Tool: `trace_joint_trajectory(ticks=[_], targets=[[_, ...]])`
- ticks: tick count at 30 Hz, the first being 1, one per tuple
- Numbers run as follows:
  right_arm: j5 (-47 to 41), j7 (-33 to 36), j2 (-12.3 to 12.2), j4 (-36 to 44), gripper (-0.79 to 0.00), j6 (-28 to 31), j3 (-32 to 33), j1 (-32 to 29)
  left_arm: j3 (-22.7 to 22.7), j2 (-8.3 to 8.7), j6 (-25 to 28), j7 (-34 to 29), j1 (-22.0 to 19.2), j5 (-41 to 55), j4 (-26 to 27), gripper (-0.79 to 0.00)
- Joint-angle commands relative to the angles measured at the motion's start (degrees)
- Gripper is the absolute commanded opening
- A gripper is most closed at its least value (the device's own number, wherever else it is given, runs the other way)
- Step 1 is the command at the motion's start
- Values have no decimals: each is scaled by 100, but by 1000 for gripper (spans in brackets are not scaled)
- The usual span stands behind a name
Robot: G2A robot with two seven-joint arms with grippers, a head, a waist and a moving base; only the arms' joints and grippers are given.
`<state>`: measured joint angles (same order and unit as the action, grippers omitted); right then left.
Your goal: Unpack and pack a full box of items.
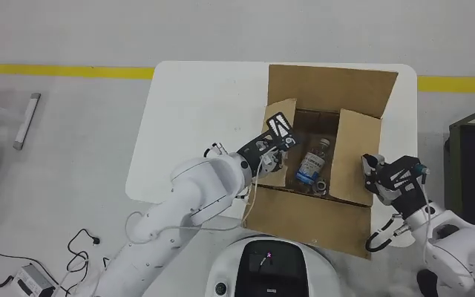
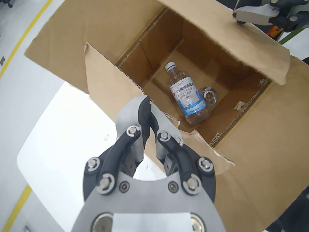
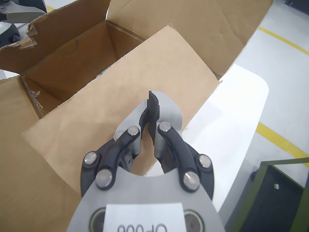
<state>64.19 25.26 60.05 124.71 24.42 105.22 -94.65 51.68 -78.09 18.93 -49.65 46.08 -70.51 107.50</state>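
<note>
A grey floor with a yellow line (image 1: 74, 71) surrounds a white table (image 1: 193, 111). The cardboard box (image 1: 326, 85) stands toward the table's 3 o'clock side with its far and near flaps open and its side flaps partly turned in.

On the box's bottom lies a clear bottle (image 2: 187, 95) with a blue and white label, on its side, its cap toward 1 o'clock in the top view. A small roll of clear tape touches it at about 5 o'clock.

The left claw (image 2: 147, 107) is at the box's 9 o'clock rim. Its fingers are closed, seemingly pinching the torn edge of the left flap (image 2: 108, 78) and pushing it inward.

The right claw (image 3: 150, 103) is at the 3 o'clock rim, fingers pressed together over the right flap (image 3: 135, 73). I cannot tell whether cardboard is caught between them or the tips only rest on it.

As for progress, closing the box looks under way and the side flaps are being folded in. The bottle and tape are both in the box, so the packing back looks done, and only the closing is left. Both claws are busy at the flaps
</note>
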Motion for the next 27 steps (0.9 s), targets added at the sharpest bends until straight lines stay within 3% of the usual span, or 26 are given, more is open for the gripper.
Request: trace_joint_trajectory(ticks=[1,12,27], targets=[[-5,164,-5,-21,-785,-19,-39,52,-137,-37,64,48,-112,98,-148,-785],[-354,595,-21,-95,-785,-179,-33,269,-560,-184,187,36,-470,375,-748,-785],[-735,273,-28,4,-785,-162,425,91,-787,-351,-196,-272,-671,742,-1331,-785]])
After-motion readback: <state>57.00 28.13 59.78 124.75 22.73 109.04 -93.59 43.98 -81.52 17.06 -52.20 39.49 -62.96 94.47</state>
